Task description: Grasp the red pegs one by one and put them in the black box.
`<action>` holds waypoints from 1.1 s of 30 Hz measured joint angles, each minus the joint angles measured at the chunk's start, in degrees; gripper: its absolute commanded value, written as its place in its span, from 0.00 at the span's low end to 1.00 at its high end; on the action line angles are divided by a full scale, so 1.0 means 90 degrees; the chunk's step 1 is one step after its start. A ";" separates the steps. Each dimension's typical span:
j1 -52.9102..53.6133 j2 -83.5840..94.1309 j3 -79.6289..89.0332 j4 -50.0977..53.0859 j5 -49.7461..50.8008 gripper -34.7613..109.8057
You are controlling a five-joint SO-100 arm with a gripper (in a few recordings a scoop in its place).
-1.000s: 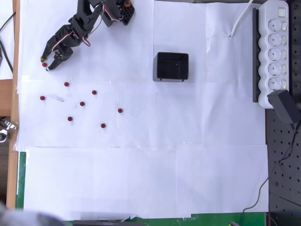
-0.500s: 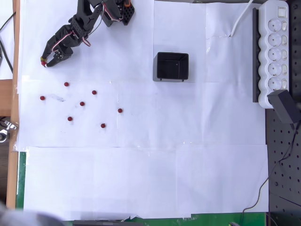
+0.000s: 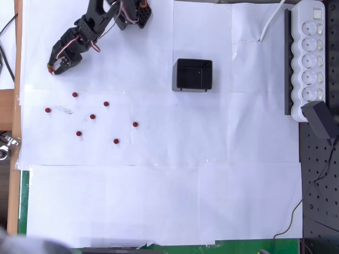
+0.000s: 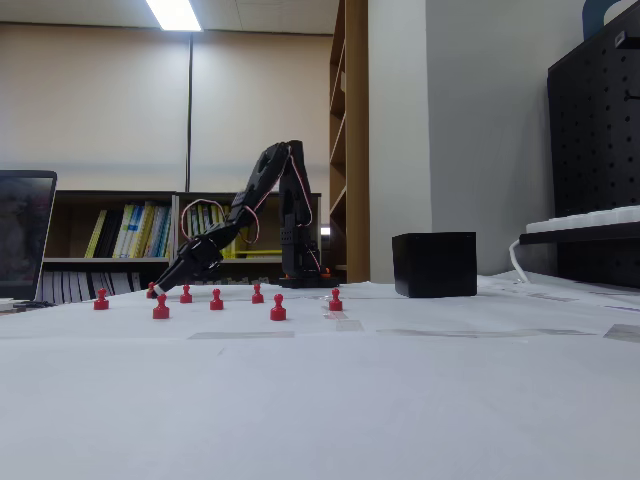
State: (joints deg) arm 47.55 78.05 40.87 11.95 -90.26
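Now, nearest the fixed camera, 7 red pegs point(image 4: 278, 309) stand loose on the white counter point(image 3: 212, 185); overhead they scatter at the left point(image 3: 92, 116), below the tool. Behind them, the tool point(image 3: 51, 69) sits at the far left edge of the paper, its jaws drawn together on 1 peg, seen overhead as a red speck at the tip. In the fixed view the tool point(image 4: 156, 293) hangs just above the counter, tip angled down to the left.

Farther back, the box point(image 3: 194, 74) stands alone, open top up. The coming move turns on this: overhead, the box lies well apart to the right of the tool, at almost the same height in the picture, so the carry is a long sideways swing with a lift over the near wall. The box's long axis runs left-right, and no loose peg lies on that line.

Against about 2 s ago, the jaws have gone from spread around the peg to closed on it, and the tool has crept slightly up the overhead picture. The loose pegs and box have not shifted.
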 measured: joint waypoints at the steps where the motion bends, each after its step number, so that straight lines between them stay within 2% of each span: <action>1: -0.0225 -0.0322 0.0283 0.0811 -0.0107 0.24; 5: -0.1416 -0.1113 0.2119 0.4072 -0.0645 0.24; 9: -0.3203 -0.1318 0.3770 0.7363 -0.1504 0.24; 11: -0.4229 -0.1367 0.4219 0.8428 -0.2051 0.24; 14: -0.5645 -0.1387 0.4639 0.8828 -0.2871 0.24; 21: -0.8438 -0.0527 0.5928 0.8594 -0.4902 0.24; 27: -0.9609 0.0664 0.6299 0.8223 -0.5703 0.24; 33: -0.9951 0.1406 0.6309 0.7705 -0.5986 0.28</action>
State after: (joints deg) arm -42.01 90.70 97.65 81.30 -144.14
